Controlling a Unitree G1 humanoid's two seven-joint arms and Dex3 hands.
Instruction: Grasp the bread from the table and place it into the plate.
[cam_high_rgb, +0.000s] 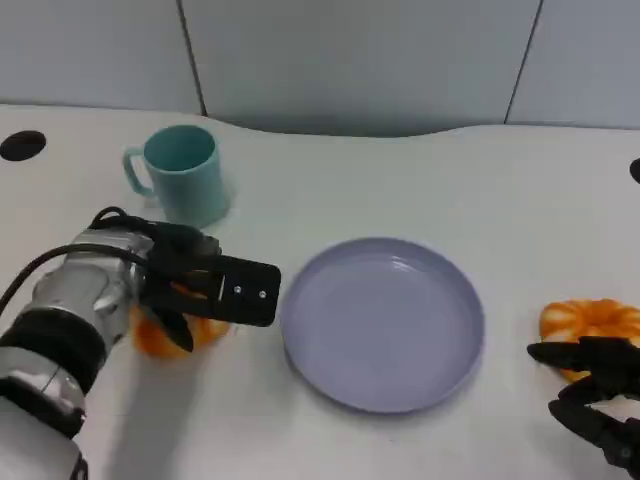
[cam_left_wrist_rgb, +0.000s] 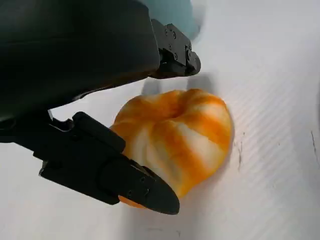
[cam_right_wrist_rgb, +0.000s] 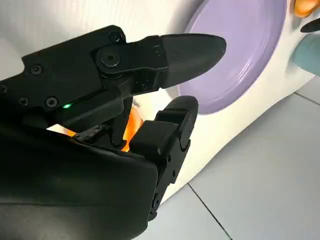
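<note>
The white table (cam_high_rgb: 330, 185) carries a lavender plate (cam_high_rgb: 383, 322) at its middle, holding nothing. A teal mug (cam_high_rgb: 183, 172) stands behind and to the left of the plate, well apart from it, its handle pointing left.

There are 2 orange-and-white bread rolls. 1 bread roll (cam_high_rgb: 165, 335) lies on the table left of the plate, just in front of the mug. The left hand (cam_high_rgb: 205, 285) sits over it, with the silver left forearm (cam_high_rgb: 75, 310) coming in from the lower left. In the left wrist view this bread roll (cam_left_wrist_rgb: 177, 137) rests on the table between black fingers (cam_left_wrist_rgb: 135, 185) of the left hand (cam_left_wrist_rgb: 100, 105): 1 finger lies against its near side, while another ends just beside its far edge. The fingers bracket the roll, but whether they press it firmly cannot be told, and it is not lifted.

The second bread roll (cam_high_rgb: 592, 322) lies near the table's right edge, right of the plate and apart from it. The right hand (cam_high_rgb: 600, 395) is just in front of it, its fingers spread and holding nothing; the fingertips reach the roll's near edge. In the right wrist view the right hand (cam_right_wrist_rgb: 150, 100) has its fingers apart, with a sliver of orange bread (cam_right_wrist_rgb: 131, 127) visible behind them and the plate (cam_right_wrist_rgb: 240, 55) beyond.
</note>
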